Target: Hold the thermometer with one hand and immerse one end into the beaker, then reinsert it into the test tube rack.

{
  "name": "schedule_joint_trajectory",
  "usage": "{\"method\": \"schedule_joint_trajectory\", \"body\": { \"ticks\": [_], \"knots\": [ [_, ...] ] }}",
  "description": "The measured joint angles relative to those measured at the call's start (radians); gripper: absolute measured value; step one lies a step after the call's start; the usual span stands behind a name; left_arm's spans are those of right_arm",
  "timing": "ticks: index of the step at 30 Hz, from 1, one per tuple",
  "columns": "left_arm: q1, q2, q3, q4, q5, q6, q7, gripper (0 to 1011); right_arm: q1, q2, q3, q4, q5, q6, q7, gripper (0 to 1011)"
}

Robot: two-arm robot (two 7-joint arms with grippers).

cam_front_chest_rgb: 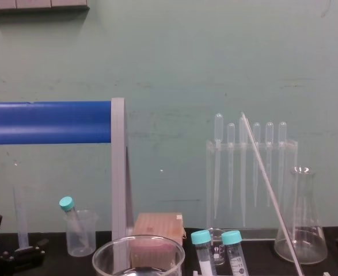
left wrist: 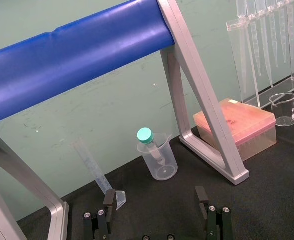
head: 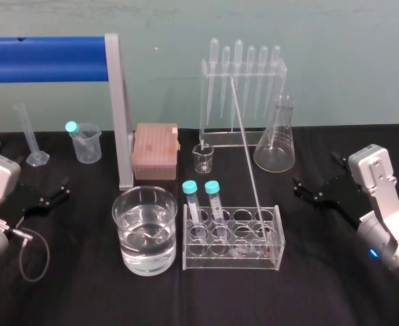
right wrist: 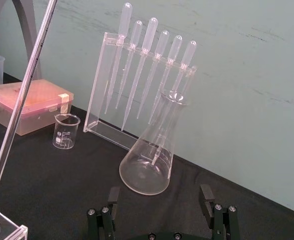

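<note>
**Opening state, before the grasp.** The black desk (head: 335,285) carries all the glassware. At its rear left stands a grey frame with a blue bar (head: 43,60).

You see your two arms at the desk's outer edges. The left tool (left wrist: 155,200) rests low at the left and faces the frame, its fingers spread wide and holding nothing. The right tool (right wrist: 160,196) rests at the right, aimed inward toward the conical flask (head: 275,142), its fingers likewise spread and empty.

The beaker (head: 128,238), part filled with clear liquid, sits front and centre. Just beside it, on its right, is the test tube rack (head: 232,263), which also holds two teal-capped tubes (head: 213,197) in its left holes.

The thermometer (head: 248,156) stands with its lower end in a right-hand hole of the rack. It leans back and to the left, so its top rises in front of the pipette stand (head: 243,139).

**Step in hand:** none of the task appears done, so the approach to the thermometer comes first.

**Next move, as judged:**
- The right tool looks the nearer one.
- Bring it in above the rack and close gently on the thin rod.
- Draw the rod out along its own lean, keeping clear of the capped tubes and the pipettes.
- Then carry it left over the beaker's rim.
</note>
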Motion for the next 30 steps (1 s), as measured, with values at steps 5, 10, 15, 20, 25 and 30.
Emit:
{"method": "schedule_joint_trajectory", "body": {
  "ticks": [5, 10, 15, 20, 25, 30],
  "knots": [
    [0.0, 0.0, 0.0, 0.0, 0.0, 0.0, 0.0, 1008, 0.0, 0.0, 0.0, 0.0, 0.0, 0.0, 0.0, 1003],
    [0.0, 0.0, 0.0, 0.0, 0.0, 0.0, 0.0, 1008, 0.0, 0.0, 0.0, 0.0, 0.0, 0.0, 0.0, 1003],
    [0.0, 0.0, 0.0, 0.0, 0.0, 0.0, 0.0, 1008, 0.0, 0.0, 0.0, 0.0, 0.0, 0.0, 0.0, 1003],
    [0.0, 0.0, 0.0, 0.0, 0.0, 0.0, 0.0, 1008, 0.0, 0.0, 0.0, 0.0, 0.0, 0.0, 0.0, 1003],
    [0.0, 0.0, 0.0, 0.0, 0.0, 0.0, 0.0, 1008, 0.0, 0.0, 0.0, 0.0, 0.0, 0.0, 0.0, 1003],
    [0.0, 0.0, 0.0, 0.0, 0.0, 0.0, 0.0, 1008, 0.0, 0.0, 0.0, 0.0, 0.0, 0.0, 0.0, 1003]
  ]
}}
